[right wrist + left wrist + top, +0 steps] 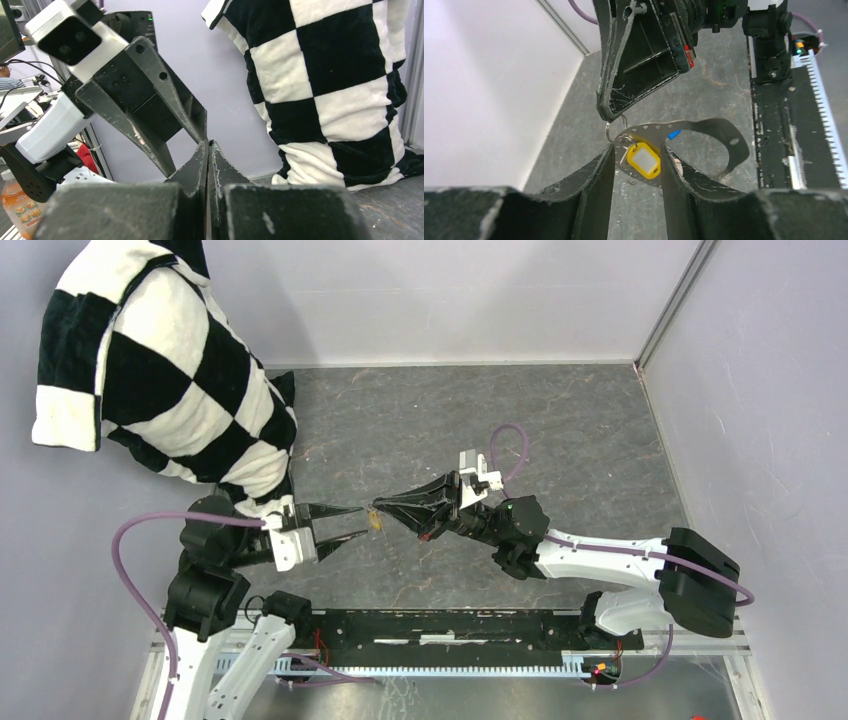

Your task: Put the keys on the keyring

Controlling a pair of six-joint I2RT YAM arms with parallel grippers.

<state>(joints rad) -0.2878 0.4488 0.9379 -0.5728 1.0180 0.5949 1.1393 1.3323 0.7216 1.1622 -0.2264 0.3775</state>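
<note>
Ok so the left gripper (358,521) has its jaws spread fairly wide and isn't gripping anything. The yellow plastic key tag with the white label window just dangles in the gap between its two fingers (596,187), not obviously touching either one. The right gripper (603,114) comes in from 12 o'clock in the left wrist view with its jaws pressed flat together. It looks pinched on the small wire ring at the tip of the big floppy grey metal keyring loop (719,131). The loop curves off toward 3 o'clock from there. A sliver of something blue peeks out at about 2 o'clock from the yellow tag, just inside the loop; can't tell if either is actually threaded on. From overhead the whole bunch hangs mid-table, with a black-and-white checkered plush cloth (170,370) at 10 o'clock on the grey marbled table (560,420).
</note>
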